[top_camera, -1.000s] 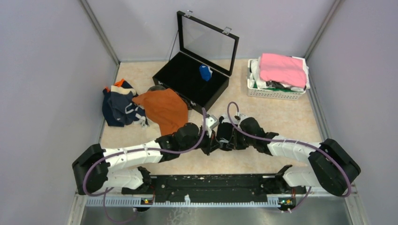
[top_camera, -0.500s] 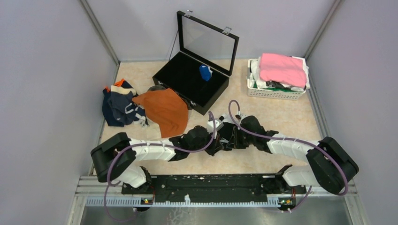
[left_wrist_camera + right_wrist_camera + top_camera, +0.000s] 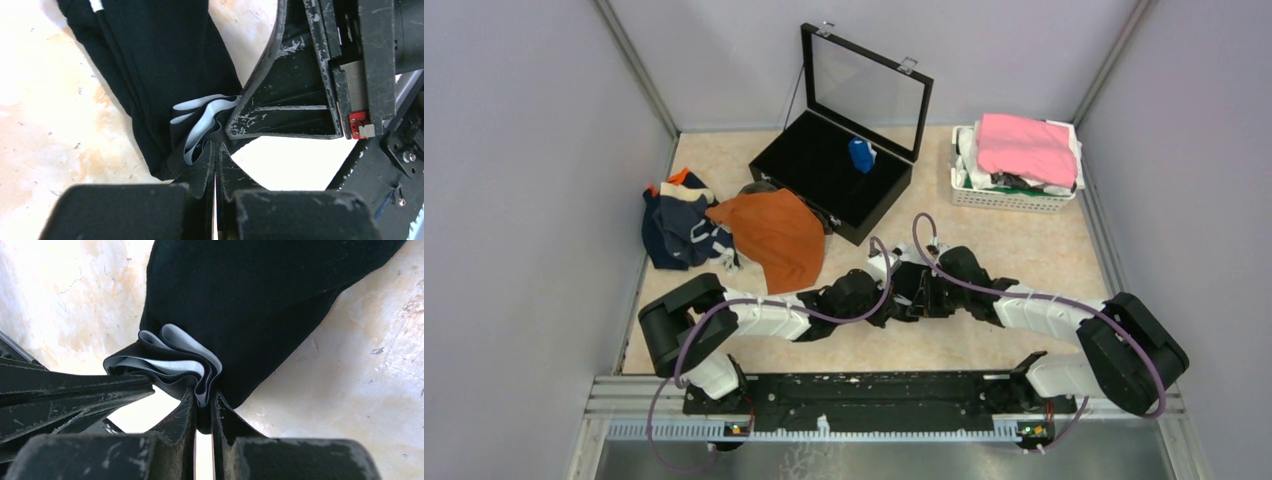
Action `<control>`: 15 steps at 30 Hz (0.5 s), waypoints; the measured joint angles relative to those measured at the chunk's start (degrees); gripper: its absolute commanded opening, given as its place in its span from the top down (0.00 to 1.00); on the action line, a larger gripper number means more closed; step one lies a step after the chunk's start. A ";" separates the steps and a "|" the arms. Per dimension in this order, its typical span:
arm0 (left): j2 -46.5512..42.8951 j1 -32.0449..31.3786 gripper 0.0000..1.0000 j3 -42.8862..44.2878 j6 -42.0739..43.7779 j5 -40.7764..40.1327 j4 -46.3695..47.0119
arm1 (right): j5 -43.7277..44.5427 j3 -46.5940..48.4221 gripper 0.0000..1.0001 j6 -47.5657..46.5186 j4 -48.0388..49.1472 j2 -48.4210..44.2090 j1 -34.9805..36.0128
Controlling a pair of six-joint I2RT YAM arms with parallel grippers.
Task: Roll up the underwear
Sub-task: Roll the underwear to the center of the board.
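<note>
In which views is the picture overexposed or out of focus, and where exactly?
Left wrist view: the table is washed out, a white patch beside the left gripper is blown out, and the near finger bodies are blurred. Right wrist view: the black underwear shows almost no texture, and the right gripper looks soft near the lens. Top view: even light, sharp.

A lab-style robot test cell: plain lilac walls [image 3: 524, 150] and metal corner posts [image 3: 639, 75] box in a beige surface [image 3: 1044, 250] with a bolted mounting rail [image 3: 874, 388].
</note>
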 measured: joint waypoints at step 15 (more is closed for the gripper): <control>2.56 2.56 1.00 0.00 -0.44 -2.93 2.40 | 0.07 0.00 0.79 0.09 -1.16 -1.20 -0.04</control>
